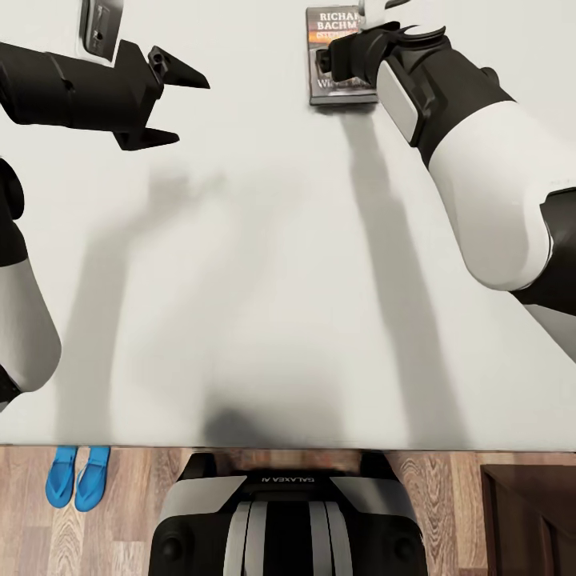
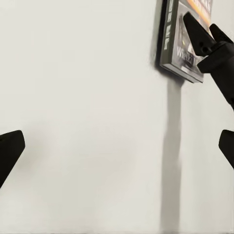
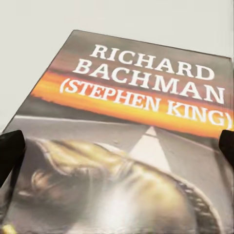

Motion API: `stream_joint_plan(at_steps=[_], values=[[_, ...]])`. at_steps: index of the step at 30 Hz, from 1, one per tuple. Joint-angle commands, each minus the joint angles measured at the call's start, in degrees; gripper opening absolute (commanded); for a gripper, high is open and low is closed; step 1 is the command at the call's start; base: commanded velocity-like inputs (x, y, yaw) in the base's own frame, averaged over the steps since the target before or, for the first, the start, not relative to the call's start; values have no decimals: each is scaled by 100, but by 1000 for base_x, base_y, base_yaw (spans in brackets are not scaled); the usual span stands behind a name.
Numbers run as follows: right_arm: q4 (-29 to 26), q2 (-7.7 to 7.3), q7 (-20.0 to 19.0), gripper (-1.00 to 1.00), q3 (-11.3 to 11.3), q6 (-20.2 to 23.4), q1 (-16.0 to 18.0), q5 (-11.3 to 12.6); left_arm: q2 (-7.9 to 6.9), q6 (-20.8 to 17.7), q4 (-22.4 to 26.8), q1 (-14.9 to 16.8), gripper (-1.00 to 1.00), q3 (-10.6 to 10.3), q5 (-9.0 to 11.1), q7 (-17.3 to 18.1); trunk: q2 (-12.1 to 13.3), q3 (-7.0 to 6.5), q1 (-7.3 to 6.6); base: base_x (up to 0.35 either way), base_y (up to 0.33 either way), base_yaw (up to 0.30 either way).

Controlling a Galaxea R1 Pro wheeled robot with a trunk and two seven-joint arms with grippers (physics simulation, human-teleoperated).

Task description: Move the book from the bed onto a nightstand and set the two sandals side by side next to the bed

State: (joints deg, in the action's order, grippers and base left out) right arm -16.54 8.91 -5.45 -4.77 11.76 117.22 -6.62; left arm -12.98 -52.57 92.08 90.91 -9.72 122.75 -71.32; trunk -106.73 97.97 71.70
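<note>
Currently my right gripper [image 1: 352, 58] sits low over the book [image 1: 330, 36], fingers spread apart with nothing between them; in the right wrist view the two dark fingertips [image 3: 10, 155] flank the cover at its lower corners, and whether they touch the cover I cannot tell. The book lies flat on the bed [image 1: 264, 280], cover up, white lettering and an orange band readable, its spine edge on the side toward my left arm. The left wrist view shows the book's [image 2: 176, 36] near corner and side edge clear of any contact, with the right gripper's fingers over the cover.

My left gripper [image 1: 178, 108] hovers well apart from the book, over bare mattress, released and wide, holding nothing. Between the two grippers the mattress is flat and unobstructed.

From the book toward me the mattress runs plain to its near edge, a straight line directly ahead of my base. Past that edge is wood floor [image 1: 448, 512]. The two sandals [image 1: 78, 478] lie on the floor just beside the bed edge, side by side and nearly touching, far from the book on my left side. A dark-brown cabinet corner [image 1: 530, 520] shows at the floor on my right, close to the bed edge; I cannot tell which cabinet it is.
</note>
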Motion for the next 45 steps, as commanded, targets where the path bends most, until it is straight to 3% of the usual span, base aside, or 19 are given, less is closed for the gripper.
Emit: stream_joint_plan(at_steps=[1,21,34,45], values=[[300,-2,-21,100,-25,36,-1,-67,-2,-23,2,6,100,0,47,-58,-1,3,-2,-163,-63,0],[293,-3,-26,100,19,54,19,-67,-3,-21,2,6,100,7,47,-58,-1,3,-2,-45,-16,0],[292,-4,-26,100,20,55,20,-67,-6,-17,2,6,100,7,47,-58,-1,3,-2,-217,-30,0],[287,-4,-26,100,20,55,31,-67,-8,-16,2,6,100,13,47,-58,-1,3,-2,-55,-3,0]])
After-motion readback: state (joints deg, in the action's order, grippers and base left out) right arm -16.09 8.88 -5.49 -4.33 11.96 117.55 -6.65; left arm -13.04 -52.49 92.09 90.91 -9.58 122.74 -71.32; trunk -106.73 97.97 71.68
